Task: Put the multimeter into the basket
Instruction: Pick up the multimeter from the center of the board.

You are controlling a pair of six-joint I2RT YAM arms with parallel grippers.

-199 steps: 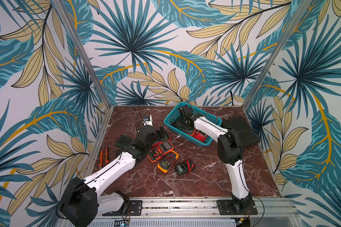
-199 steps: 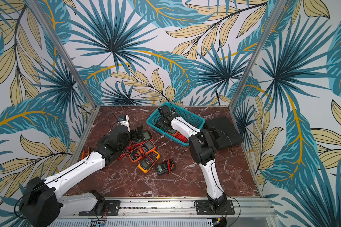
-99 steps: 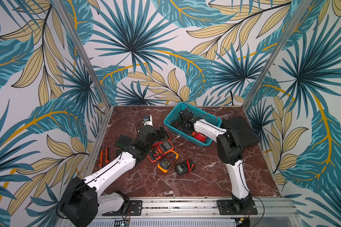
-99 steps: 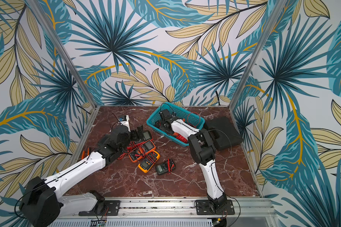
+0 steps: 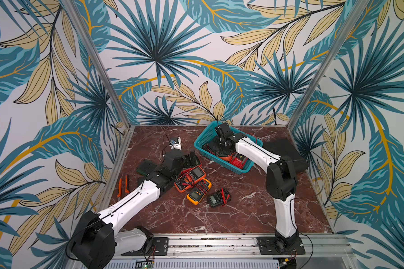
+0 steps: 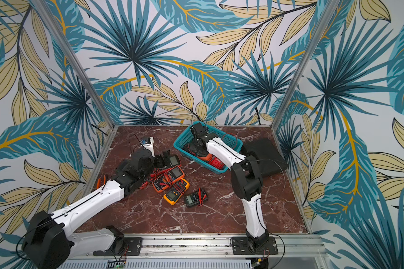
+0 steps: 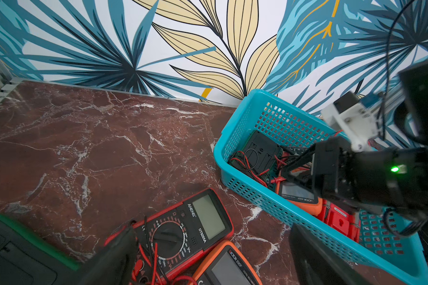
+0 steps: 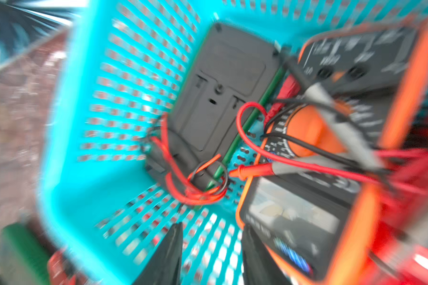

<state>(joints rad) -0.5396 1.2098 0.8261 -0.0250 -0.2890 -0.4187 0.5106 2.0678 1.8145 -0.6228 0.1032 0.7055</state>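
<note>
The right claw point(image 8: 211, 225) has parted since a second ago and now grips nothing, its fingers apart over the floor of the basket point(image 8: 89, 103). Nearest in both top views, low centre, a small black meter point(image 5: 216, 199) and a yellow meter point(image 5: 197, 194) lie on the worktop point(image 5: 243, 214), with an orange meter point(image 5: 196, 172) just behind. The left claw point(image 7: 211, 227) stands wide apart above a red meter point(image 7: 183, 229). Farther back, upper centre, the basket holds the multimeter point(image 8: 220, 86), dark and lying back upward. Beside it are an orange-cased meter point(image 8: 331, 138) and a red device point(image 7: 339, 222), with their leads tangled.
</note>
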